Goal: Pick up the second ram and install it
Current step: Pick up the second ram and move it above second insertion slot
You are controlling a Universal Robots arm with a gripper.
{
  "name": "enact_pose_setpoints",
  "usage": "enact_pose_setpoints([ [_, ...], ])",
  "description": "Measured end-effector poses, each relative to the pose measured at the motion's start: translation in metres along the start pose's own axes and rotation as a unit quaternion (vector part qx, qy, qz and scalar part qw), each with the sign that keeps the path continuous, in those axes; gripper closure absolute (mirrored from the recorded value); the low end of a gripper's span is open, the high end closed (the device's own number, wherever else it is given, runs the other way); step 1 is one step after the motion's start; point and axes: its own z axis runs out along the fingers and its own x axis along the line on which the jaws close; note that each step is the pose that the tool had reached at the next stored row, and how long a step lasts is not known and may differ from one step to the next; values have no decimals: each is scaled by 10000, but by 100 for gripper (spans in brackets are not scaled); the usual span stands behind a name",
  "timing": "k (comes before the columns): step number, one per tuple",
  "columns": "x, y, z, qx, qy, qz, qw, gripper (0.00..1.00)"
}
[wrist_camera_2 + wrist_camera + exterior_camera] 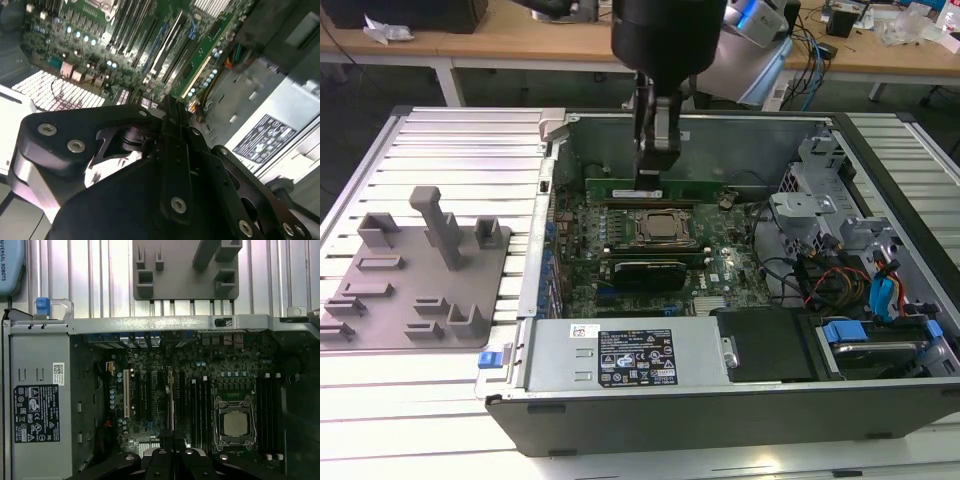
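Surface: we saw a slatted aluminium table [450, 140] spanning the exterior view, with an open computer case [720, 415] lying on it from the middle to the right.
Room: along the upper edge of the exterior view stood wooden workbenches [520, 45] with loose cables and small items on top.
Holder tray: a grey plastic holder tray [415, 290] with upright blocks sat on the table at the exterior view's left, just beside the case.
Inside the case: we found the motherboard [725, 265] with the processor socket [663, 228] near its middle. A grey power supply [620, 355] lay along the lower wall, and red and blue cables [865, 285] were bunched at the exterior view's right.
Gripper: the gripper [655, 172] came down from the upper middle of the exterior view, its fingers drawn together on the stick's top edge.
Second ram: the second ram [695, 189] sat level in that grip, just above the processor socket in the picture. We could not tell whether it touched a slot. In the first wrist view it appeared edge-on, a thin strip between the fingers.
In the way: the dark arm [665, 40] covered part of the case's far wall, and the case walls stood close around the board.
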Motion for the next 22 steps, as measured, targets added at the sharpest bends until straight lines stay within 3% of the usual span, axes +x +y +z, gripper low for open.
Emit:
enact_pose_setpoints([
  [4, -2, -85, 37, 0, 1, 0, 10000, 91],
  [6, -3, -127, 108, -2, 0, 0, 10000, 91],
  [13, -21, -184, 266, -3, 0, 0, 10000, 91],
  [22, -32, -250, 397, -4, 0, 0, 10000, 91],
])
